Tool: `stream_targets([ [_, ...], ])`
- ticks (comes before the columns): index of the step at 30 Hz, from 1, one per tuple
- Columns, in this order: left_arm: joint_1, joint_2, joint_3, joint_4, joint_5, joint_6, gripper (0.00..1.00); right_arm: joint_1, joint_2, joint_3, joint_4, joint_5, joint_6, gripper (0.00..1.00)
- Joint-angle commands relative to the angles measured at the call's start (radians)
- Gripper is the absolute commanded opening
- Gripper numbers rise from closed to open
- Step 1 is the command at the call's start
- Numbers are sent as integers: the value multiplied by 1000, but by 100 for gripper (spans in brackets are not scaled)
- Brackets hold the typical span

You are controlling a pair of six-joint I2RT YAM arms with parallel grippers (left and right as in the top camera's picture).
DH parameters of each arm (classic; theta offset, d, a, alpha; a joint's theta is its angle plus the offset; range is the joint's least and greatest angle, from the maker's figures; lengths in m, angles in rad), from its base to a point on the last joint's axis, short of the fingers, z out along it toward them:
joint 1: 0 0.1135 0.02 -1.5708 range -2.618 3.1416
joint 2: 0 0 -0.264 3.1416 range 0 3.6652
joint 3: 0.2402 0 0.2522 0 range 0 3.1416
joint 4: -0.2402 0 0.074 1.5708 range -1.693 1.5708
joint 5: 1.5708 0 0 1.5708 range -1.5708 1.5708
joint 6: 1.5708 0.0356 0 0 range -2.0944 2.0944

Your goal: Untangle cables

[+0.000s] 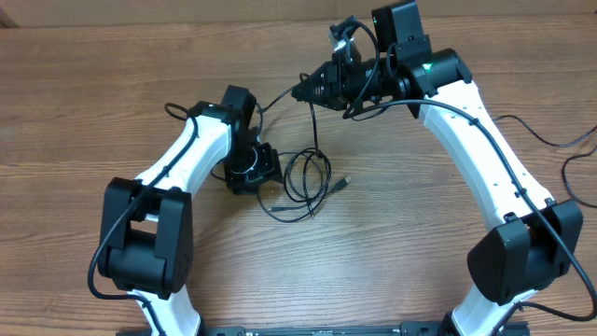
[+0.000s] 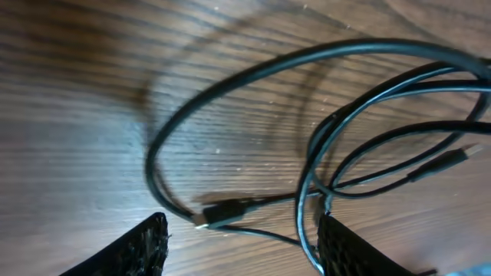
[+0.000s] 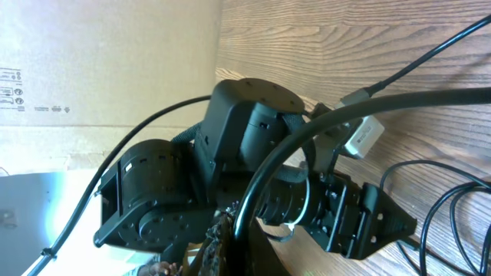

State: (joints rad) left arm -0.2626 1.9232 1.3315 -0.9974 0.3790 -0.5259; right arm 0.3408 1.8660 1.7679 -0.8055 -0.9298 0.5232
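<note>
You are looking at a wooden table (image 1: pixel 373 271) with both arms reaching in from the near edge. The left arm (image 1: pixel 187 154) bends in toward the middle. The right arm (image 1: pixel 480 140) stretches farther, and its wrist is turned to point left across the far part of the table.

The cables (image 1: pixel 309 177) lie mostly as loose black loops on the wood in the middle of the table, just right of the left gripper (image 1: pixel 254 170). From the loops, one strand rises toward the far side and meets the tip of the right gripper (image 1: pixel 303 91). Another strand runs from that tip off to the left.

Your right pincer looks closed on that raised strand. In the right wrist view, a thick black run of cable starts right against its textured finger (image 3: pixel 219 238) and sweeps away to the right.

In the left wrist view, your left pincer (image 2: pixel 242 226) is spread wide and holds nothing. Its two fingers stand low over the wood to the left of the loops.

A small plug (image 2: pixel 222 211) lies flat between those fingers, touching the table. A second plug (image 1: pixel 347 180) lies at the right edge of the loops, its end pointing right.
</note>
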Motion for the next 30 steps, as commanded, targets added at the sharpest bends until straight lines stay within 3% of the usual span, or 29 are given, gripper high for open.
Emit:
stream_targets([
  [1,-23,-14,-3,3,71,-118,63,-1,-8,27,3,-22,4,4],
  [12,-81,-14,-52,37,93,-344,62,-1,-8,27,2,-22,3,4],
  [18,-119,-14,-163,200,140,-406,58,-1,-8,27,-2,-10,0,4],
  [21,-113,-14,-171,217,153,-391,41,-1,-8,27,-9,-3,-8,4],
  [23,-98,-14,-170,215,153,-341,7,-1,-8,27,-9,-3,-23,4],
  [28,-33,-14,-170,143,137,-150,5,-29,-8,27,-25,-4,-26,4],
  [30,16,-14,-170,61,55,-53,4,-64,-8,27,-28,-43,-24,4],
])
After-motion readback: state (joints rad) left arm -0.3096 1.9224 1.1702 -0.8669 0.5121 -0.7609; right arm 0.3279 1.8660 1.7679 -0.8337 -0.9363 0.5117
